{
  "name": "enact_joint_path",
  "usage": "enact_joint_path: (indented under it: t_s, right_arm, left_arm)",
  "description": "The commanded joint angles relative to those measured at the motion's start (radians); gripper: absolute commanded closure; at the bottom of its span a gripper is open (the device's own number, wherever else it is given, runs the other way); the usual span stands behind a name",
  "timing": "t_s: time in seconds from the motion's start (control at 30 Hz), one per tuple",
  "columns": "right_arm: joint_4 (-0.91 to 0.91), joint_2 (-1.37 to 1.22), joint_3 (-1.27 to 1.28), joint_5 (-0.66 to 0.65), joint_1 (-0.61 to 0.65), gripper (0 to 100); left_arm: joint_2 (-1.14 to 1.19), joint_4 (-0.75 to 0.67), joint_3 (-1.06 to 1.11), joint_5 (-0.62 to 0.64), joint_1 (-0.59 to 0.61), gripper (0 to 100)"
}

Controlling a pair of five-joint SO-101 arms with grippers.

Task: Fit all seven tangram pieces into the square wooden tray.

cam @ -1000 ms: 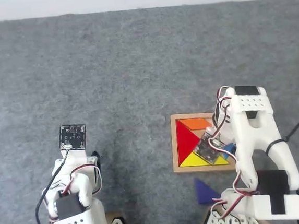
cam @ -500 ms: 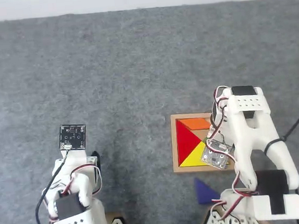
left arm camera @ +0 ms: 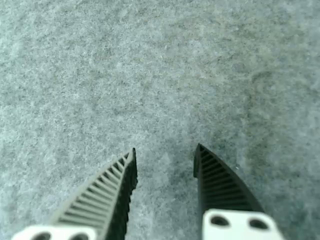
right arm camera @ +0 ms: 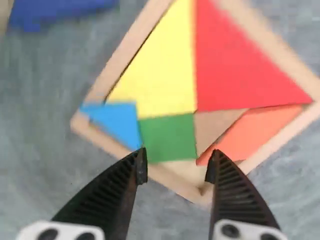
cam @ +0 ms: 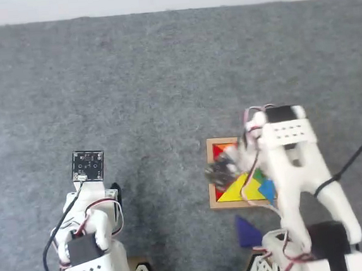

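Tray (right arm camera: pixel 127 47), square, wooden, on grey felt mat (left arm camera: pixel 150 60): holds flat red triangle (right arm camera: pixel 235 65), yellow triangle (right arm camera: pixel 165 75), green square (right arm camera: pixel 167 137), blue triangle (right arm camera: pixel 120 122), orange piece (right arm camera: pixel 255 127). Dark-blue piece (cam: pixel 246 230) lies outside, near it. Right gripper (right arm camera: pixel 177 152), ribbed fingers parted, hangs over tray; left gripper (left arm camera: pixel 165 148) likewise released above mat.

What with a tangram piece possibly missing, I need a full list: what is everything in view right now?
wooden tray: 1, light wood, on the mat
red triangle: 1, red, in the tray
yellow triangle: 1, yellow, in the tray beside the red one
green square: 1, green, in the tray, touching the yellow triangle
light blue triangle: 1, light blue, at a tray corner beside the green square
orange piece: 1, orange, in the tray along an edge
dark blue piece: 1, dark blue, on the mat outside the tray
mat: 1, grey, covering the table
left tool: 1, black, open over bare mat
right tool: 1, black, open above the tray's edge
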State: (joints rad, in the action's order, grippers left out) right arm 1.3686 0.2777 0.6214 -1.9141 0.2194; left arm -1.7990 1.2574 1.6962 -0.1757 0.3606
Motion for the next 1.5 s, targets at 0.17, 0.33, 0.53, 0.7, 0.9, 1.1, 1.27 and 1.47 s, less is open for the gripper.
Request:
enact_joint_path:
  t_s: [0.17,0.33,0.53,0.7,0.9,1.1,1.27,1.47]
  right_arm:
    - [-0.065,0.05,0.117,0.371,-0.022,81.1]
    - [-0.183,0.05,0.21,0.37,-0.105,81.1]
    - [-0.226,0.048,0.256,0.37,-0.125,81.1]
    - [-0.352,0.048,0.304,0.37,-0.131,81.1]
    - [-0.367,0.065,0.313,0.374,-0.136,81.2]
    - [-0.222,0.259,0.219,0.511,-0.128,81.2]
    - [-0.143,0.486,0.189,0.677,-0.174,81.2]
    - [-0.025,0.644,0.222,0.956,-0.331,81.2]
  left_arm:
    - [-0.02,0.006,-0.015,0.011,-0.005,82]
    - [-0.02,0.006,-0.015,0.011,-0.005,82]
    - [-0.02,0.006,-0.015,0.011,-0.005,82]
    - [-0.02,0.006,-0.015,0.011,-0.005,82]
    - [-0.02,0.006,-0.015,0.011,-0.005,82]
    - [-0.02,0.006,-0.015,0.011,-0.005,82]
    - [-0.02,0.006,-0.015,0.011,-0.005,82]
    - [-0.02,0.006,-0.015,0.011,-0.005,82]
